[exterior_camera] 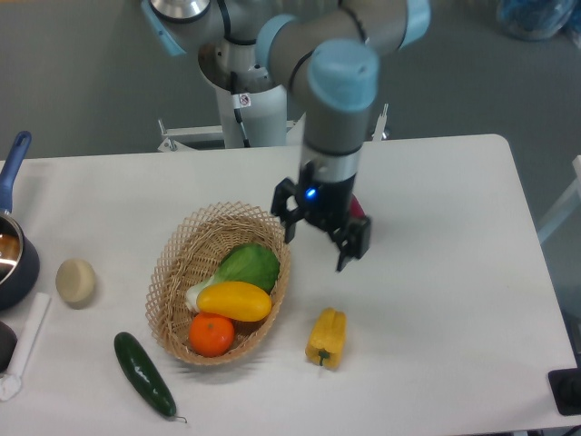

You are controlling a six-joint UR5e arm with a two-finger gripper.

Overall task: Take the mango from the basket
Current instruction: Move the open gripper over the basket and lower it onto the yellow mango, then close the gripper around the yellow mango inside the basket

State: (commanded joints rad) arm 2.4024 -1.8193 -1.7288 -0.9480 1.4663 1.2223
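Observation:
The mango (pixel 234 301) is a smooth yellow oval lying across the middle of the woven wicker basket (pixel 171 265). It rests between a green leafy vegetable (pixel 247 267) and a round orange (pixel 211 334). My gripper (pixel 320 243) hangs above the table just right of the basket's right rim. It is up and to the right of the mango and not touching it. Its two dark fingers (pixel 291 222) stand apart with nothing between them.
A yellow bell pepper (pixel 327 338) lies on the table right of the basket. A dark green cucumber (pixel 143 374) lies at the front left and a beige round item (pixel 75 282) to the left. A blue-handled pot (pixel 13 259) sits at the left edge. Something red (pixel 358 208) shows behind the gripper.

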